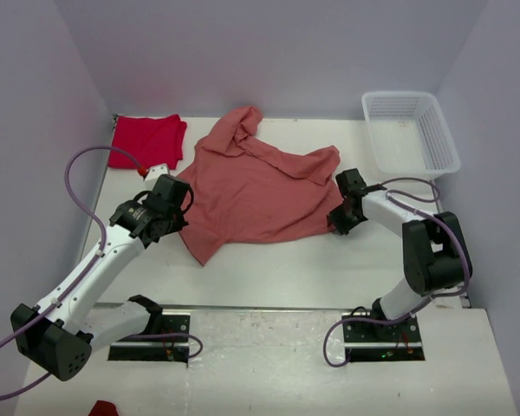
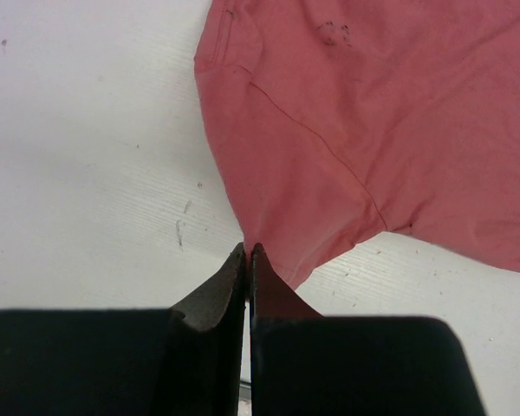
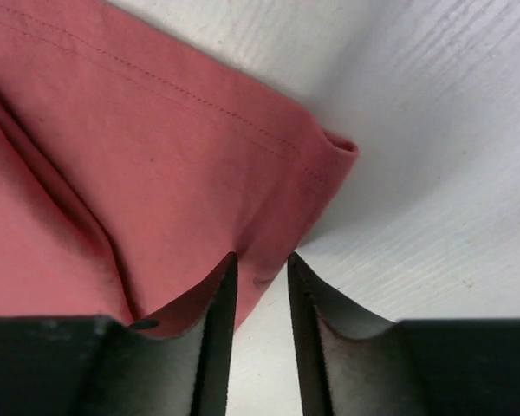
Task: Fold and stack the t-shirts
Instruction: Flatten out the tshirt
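Left end effector shut well above the near-left edge of the salmon-pink t-shirt, no cloth pinched between the pads. Right end effector set low at the shirt's right hem: jaws stand apart with a gap and bare counter showing between them. The hem lies against the left finger and partly into the gap, so no grip made here as far as I can judge. The pink shirt lies mid-counter between the two arms, spread but rumpled, one end bunched toward the back wall, no clean fold in it. The red t-shirt sits at the far-left corner, well apart from the pink one, lying as a compact, roughly squared patch. It may be folded already, but I cannot confirm that from the overhead view. Judgement: early to middle of the job. At best one shirt is done, the pink one is wholly unfolded, and nothing is stacked. White mesh basket at far right, apart from both shirts. Hard to read: which parts of the pink shirt are collar and sleeves in the bunched end, and how much cloth sits between the right jaws. A red scrap is cut off at the bottom edge, unidentifiable.
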Robot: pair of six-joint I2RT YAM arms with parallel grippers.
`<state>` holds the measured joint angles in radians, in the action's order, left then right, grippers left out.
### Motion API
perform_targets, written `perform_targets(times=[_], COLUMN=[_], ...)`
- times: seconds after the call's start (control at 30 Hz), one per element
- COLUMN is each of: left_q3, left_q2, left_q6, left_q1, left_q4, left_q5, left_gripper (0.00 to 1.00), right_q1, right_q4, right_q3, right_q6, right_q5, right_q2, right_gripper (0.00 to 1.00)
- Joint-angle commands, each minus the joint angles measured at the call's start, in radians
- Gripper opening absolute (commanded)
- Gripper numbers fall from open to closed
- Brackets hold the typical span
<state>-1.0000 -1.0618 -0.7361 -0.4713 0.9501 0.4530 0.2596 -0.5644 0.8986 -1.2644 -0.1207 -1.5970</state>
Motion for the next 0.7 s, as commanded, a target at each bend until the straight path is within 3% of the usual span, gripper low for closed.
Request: perform_targets(times=[0.0, 0.2, 0.27, 0.67], left_q3=[-0.034, -0.034, -0.032, 0.0], left_q2=[0.013, 0.019, 0.019, 0.025], left_q6=[0.027, 0.035, 0.037, 0.033], left_q1=[0.008, 0.008, 0.008, 0.008], left_q4=[-0.022, -0.019, -0.016, -0.04], left_q5=[-0.002, -0.005, -0.002, -0.036], left_gripper=[0.0, 0.0, 0.0, 0.0], right_q1=[0.021, 0.035, 0.046, 0.11], right_q4=[-0.097, -0.123, -0.127, -0.077], right_q3=[0.089, 0.109, 0.114, 0.229], right_q6=[-0.059, -0.082, -0.082, 0.131], right_q5=[-0.08, -0.102, -0.115, -0.154], right_q2=[-0.043, -0.063, -0.064, -0.1], right_gripper=[0.28, 0.11, 0.0, 0.0])
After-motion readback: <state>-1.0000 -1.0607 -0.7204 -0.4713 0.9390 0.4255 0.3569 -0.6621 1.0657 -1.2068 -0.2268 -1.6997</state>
